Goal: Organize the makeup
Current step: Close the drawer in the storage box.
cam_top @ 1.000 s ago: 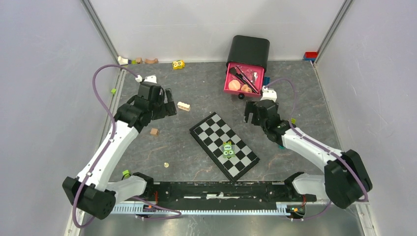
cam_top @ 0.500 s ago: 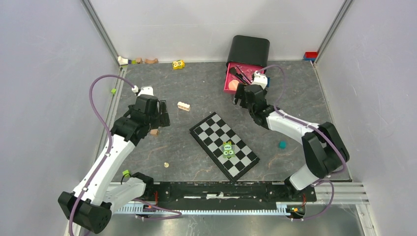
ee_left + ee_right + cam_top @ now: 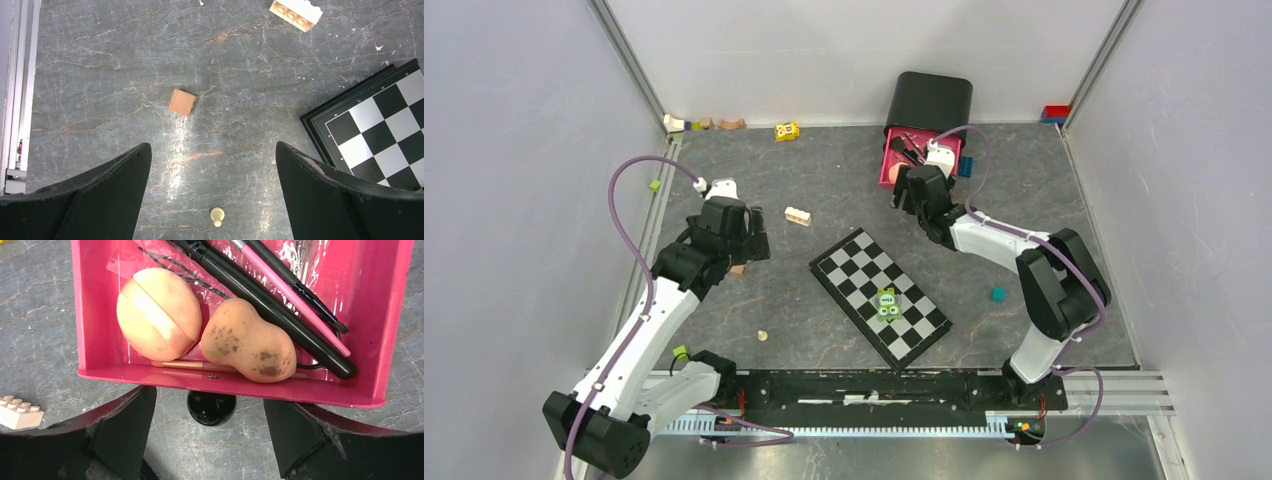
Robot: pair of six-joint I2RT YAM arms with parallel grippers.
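The makeup (puff [image 3: 159,313], sponge [image 3: 247,341], brush [image 3: 270,306], pencil [image 3: 290,295]) lies in the pink tray [image 3: 80,315], its black round knob between the right gripper's [image 3: 207,399] wide jaws; the left gripper [image 3: 212,150] gapes empty.

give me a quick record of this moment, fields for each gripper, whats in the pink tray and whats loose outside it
left gripper: open, empty, above the table near a wooden cube and a small pawn
right gripper: open, empty, over the near wall of the pink tray
in tray: round peach puff, stained sponge, black brush, pink pencil
outside tray: no loose makeup, just the tray's own black knob on the near wall, between the right jaws, not gripped
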